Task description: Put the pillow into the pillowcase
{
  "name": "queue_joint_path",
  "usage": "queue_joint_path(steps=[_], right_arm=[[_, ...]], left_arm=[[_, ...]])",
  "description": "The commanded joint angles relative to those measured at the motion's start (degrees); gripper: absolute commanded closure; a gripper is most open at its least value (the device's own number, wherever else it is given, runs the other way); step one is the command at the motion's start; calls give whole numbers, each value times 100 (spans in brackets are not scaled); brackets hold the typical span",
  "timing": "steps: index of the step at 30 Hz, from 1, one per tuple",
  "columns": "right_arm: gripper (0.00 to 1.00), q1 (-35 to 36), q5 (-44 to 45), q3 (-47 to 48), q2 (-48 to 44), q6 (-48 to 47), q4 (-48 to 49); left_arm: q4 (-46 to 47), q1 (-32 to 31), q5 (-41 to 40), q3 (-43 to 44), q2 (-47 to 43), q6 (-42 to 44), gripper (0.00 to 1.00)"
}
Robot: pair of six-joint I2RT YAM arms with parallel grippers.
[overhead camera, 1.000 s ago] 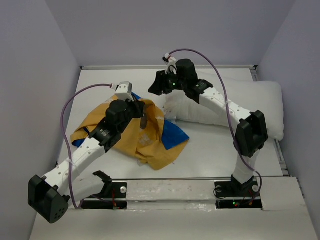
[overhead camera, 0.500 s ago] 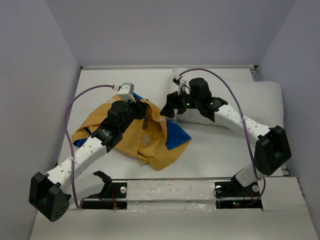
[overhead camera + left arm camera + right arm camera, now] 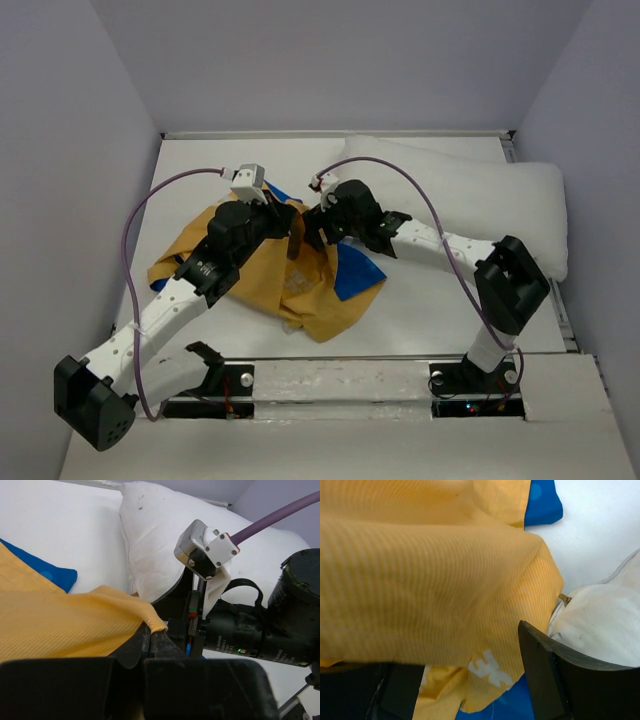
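Right end effector swung over pillowcase — jaws apart.

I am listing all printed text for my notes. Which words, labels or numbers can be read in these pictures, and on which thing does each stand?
Pillowcase, right wrist view: white letters beside a fold, cut off and blurred; no whole word can be read.
Pillowcase, top view: a pale print, too small to read.
Pillow: no text shows.
Nothing else is readable.
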Motion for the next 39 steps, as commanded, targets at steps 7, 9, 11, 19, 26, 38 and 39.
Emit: queue_joint_path(steps=[7, 9, 11, 19, 26, 38, 39], right_arm=[[41, 323, 1268, -56, -78, 39, 1319], [59, 323, 1525, -126, -210, 48, 1390], [89, 323, 1893, -179, -324, 22, 1390], [100, 323, 1705, -153, -641, -435, 1399], [100, 323, 938, 427, -562, -1059, 749], [100, 323, 691, 831, -518, -1077, 90], [100, 323, 708, 831, -527, -1077, 63]], left_arm=[[-35, -22, 94, 340, -323, 27, 100], [-175, -22, -82, 331, -437, 71, 100], [-359, -30, -257, 261, -568, 89, 100], [-1045, -22, -811, -205, -1009, 185, 55], [-686, -65, -40, 154, -746, 449, 1], [-378, -777, -703, 454, 389, 959, 13], [-378, -812, -828, 454, 415, 950, 17]])
